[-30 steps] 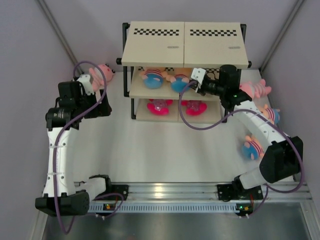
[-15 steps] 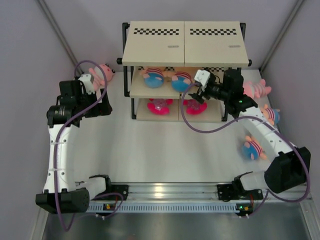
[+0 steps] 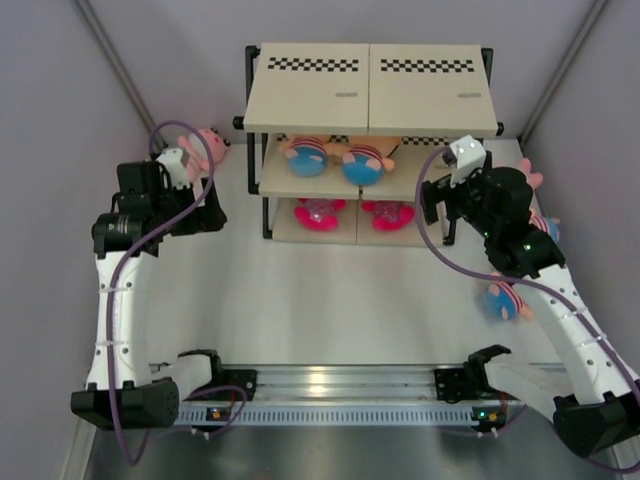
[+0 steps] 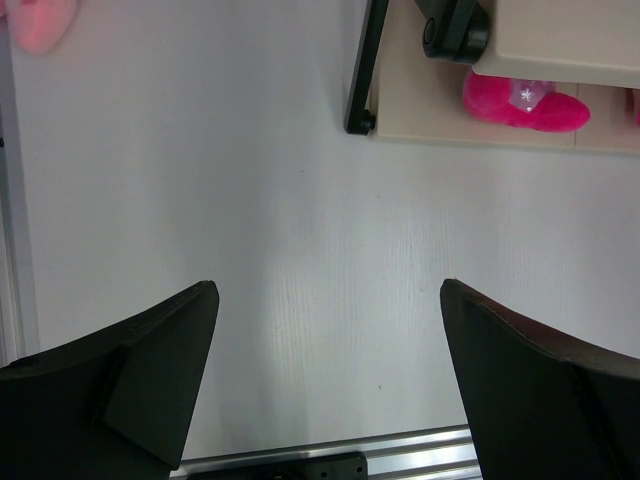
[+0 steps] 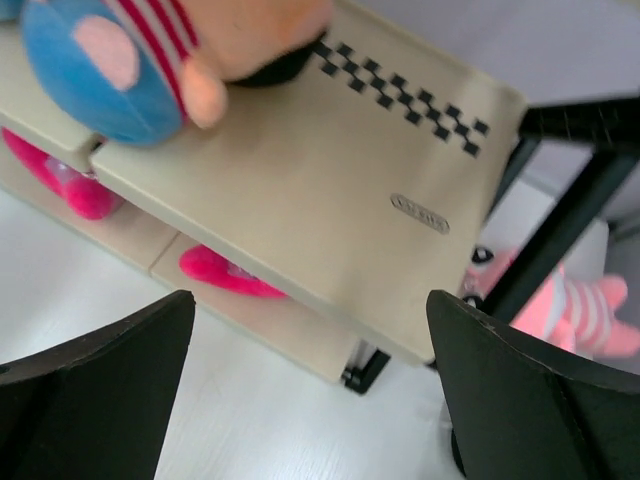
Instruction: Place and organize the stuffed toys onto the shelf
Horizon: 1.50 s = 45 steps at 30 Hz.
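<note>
The shelf (image 3: 370,92) stands at the back centre. Two dolls in red-striped shirts (image 3: 308,158) (image 3: 362,163) lie on its middle board, and two magenta toys (image 3: 318,213) (image 3: 388,213) lie on its bottom board. My right gripper (image 3: 438,205) (image 5: 310,300) hangs open and empty in front of the shelf's right end, apart from the nearer doll (image 5: 130,60). My left gripper (image 3: 205,210) (image 4: 330,290) is open over bare table left of the shelf. A pink toy (image 3: 208,147) (image 4: 40,25) lies behind it.
Right of the shelf, a pink striped animal (image 3: 530,178) (image 5: 585,310) lies partly behind my right arm. A doll (image 3: 505,298) lies farther forward by that arm, and another (image 3: 545,228) is mostly hidden. A black shelf post (image 5: 560,235) stands close to my right fingers.
My right gripper opened, left the doll on the middle board and drew back to the right, away from the shelf. The left arm has barely moved.
</note>
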Motion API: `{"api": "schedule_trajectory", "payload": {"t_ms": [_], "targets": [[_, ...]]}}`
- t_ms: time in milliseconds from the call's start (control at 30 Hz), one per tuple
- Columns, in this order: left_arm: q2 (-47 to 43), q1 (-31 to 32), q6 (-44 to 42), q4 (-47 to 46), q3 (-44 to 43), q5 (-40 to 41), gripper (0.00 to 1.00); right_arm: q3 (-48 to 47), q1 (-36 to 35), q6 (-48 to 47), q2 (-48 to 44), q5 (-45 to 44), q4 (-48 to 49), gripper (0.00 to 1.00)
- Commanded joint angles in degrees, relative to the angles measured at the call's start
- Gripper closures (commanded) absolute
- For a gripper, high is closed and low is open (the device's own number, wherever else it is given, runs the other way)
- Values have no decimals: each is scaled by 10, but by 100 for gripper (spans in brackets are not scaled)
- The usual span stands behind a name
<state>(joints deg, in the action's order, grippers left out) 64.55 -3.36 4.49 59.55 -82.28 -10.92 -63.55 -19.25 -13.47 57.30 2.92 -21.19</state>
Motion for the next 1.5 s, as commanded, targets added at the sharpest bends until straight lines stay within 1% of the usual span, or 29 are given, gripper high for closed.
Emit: {"api": "schedule_trajectory", "payload": {"t_ms": [0, 100, 167, 200, 267, 300, 333, 367, 400, 467, 500, 600, 667, 767, 800, 867, 900, 967, 1000, 1033, 1067, 1133, 1167, 1233, 1267, 1300, 1367, 1400, 1467], "targets": [[-21, -3, -8, -28, -3, -12, 1, 27, 17, 79, -19, -127, -50, 1], [-28, -3, -10, -27, -1, -13, 1, 59, 43, 126, -48, -180, -36, 1], [-31, -3, -11, -28, 1, -16, 1, 76, 91, 177, -61, -185, -18, 1], [-33, -3, -12, -28, 3, -17, 1, 80, 117, 192, -61, -166, -12, 1], [-36, -3, -14, -27, 3, -19, 1, 98, 223, 243, -53, -128, 19, 1], [-36, -3, -14, -27, 4, -19, 1, 106, 262, 260, -40, -71, 37, 1], [-38, -4, -15, -27, 5, -20, 1, 122, 336, 287, -30, -46, 77, 1], [-38, -3, -15, -27, 4, -23, 1, 129, 366, 295, -16, -20, 101, 0], [-39, -4, -15, -27, 4, -24, 1, 131, 411, 299, 26, -12, 119, 0], [-41, -4, -16, -27, 5, -30, 1, 110, 435, 292, 85, -16, 130, 1], [-40, -4, -16, -28, 5, -34, 2, 74, 445, 283, 150, -18, 123, 0], [-43, -3, -15, -28, 7, -42, 1, 9, 450, 253, 260, -26, 89, 3], [-44, -3, -17, -28, 8, -43, 1, -3, 455, 247, 295, -20, 95, 4], [-45, -3, -19, -27, 8, -42, 1, -6, 470, 258, 337, 19, 99, 19], [-44, -3, -19, -27, 8, -42, 2, -2, 470, 260, 346, 28, 98, 31], [-43, -3, -19, -27, 7, -47, 2, 11, 469, 271, 346, 37, 106, 41], [-43, -3, -20, -27, 7, -49, 1, 28, 468, 274, 344, 32, 117, 51], [-43, -3, -21, -27, 6, -53, 2, 40, 468, 276, 338, 2, 126, 63], [-43, -3, -21, -27, 6, -54, 2, 48, 468, 275, 332, -6, 129, 79], [-44, -4, -23, -26, 7, -60, 3, 50, 468, 274, 327, -13, 128, 91], [-45, -5, -24, -26, 10, -65, 4, 49, 468, 275, 310, -22, 121, 100], [-48, -3, -33, -27, 13, -87, 7, 49, 464, 278, 259, -43, 100, 100], [-48, -4, -35, -26, 15, -106, 9, 48, 459, 275, 206, -75, 92, 100], [-49, -4, -40, -26, 17, -120, 11, 49, 439, 266, 144, -113, 83, 100], [-49, -3, -40, -26, 18, -138, 12, 48, 428, 261, 80, -147, 77, 100], [-50, -3, -69, -25, 19, -153, 12, 44, 405, 256, 51, -161, 72, 100], [-52, -2, -87, -18, 21, -190, 13, 22, 372, 239, 4, -203, 38, 100], [-55, 2, -104, -15, 23, -220, 13, 11, 327, 226, -27, -217, 24, 100], [-56, 9, -117, -4, 32, -233, 13, -25, 274, 219, -46, -249, -17, 100]]}}
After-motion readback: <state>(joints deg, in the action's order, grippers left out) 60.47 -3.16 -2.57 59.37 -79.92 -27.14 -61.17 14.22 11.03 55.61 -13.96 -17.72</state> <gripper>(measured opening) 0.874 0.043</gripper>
